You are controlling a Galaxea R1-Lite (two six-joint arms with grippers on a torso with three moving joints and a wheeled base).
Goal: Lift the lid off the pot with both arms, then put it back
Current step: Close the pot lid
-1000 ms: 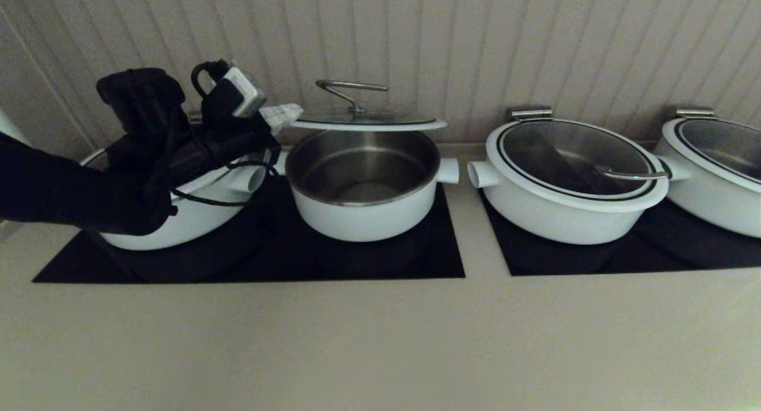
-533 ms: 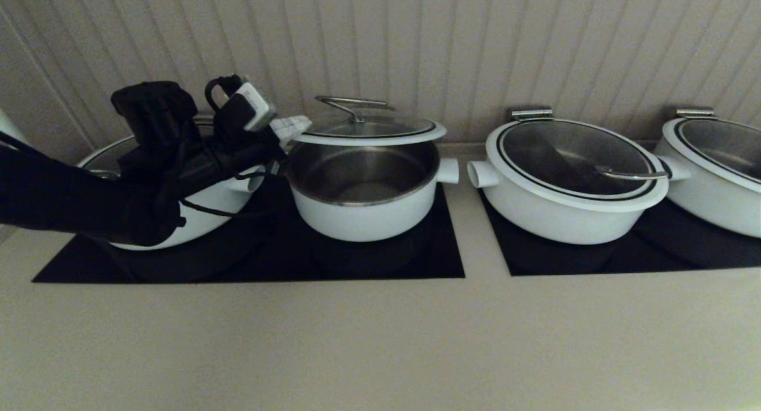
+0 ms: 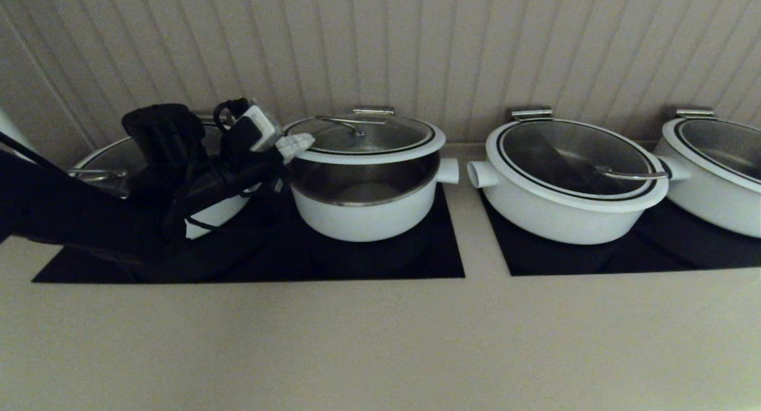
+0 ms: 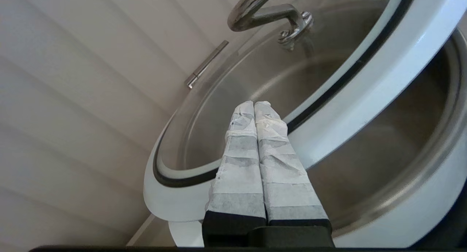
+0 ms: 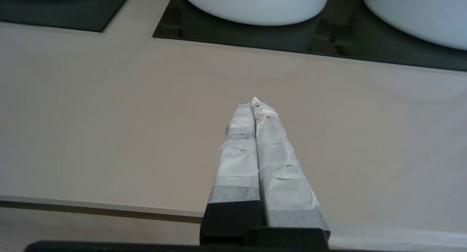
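Observation:
The lid point(image 3: 368, 156) hangs tilted just above the pot point(image 3: 362, 217), its front edge raised so that the steel inside shows beneath. Its steel bar handle point(image 3: 351, 122) points up. My left gripper point(image 3: 300, 141) is at the lid's left rim, fingers shut tight together. In the left wrist view the gripper point(image 4: 254, 104) lies across the lid's white rim point(image 4: 365, 88), with nothing between the fingers. My right gripper point(image 5: 254, 102) is shut and empty, low over the bare counter near its front edge, out of the head view.
Wider white pots with glass lids stand to the left point(image 3: 107, 161), partly behind my left arm, to the right point(image 3: 571, 179) and at the far right point(image 3: 713, 167). All sit on black cooktop panels point(image 3: 380, 262). A ribbed wall runs close behind them.
The lid has come down from well above the pot to just over its rim. My left arm has lowered with it.

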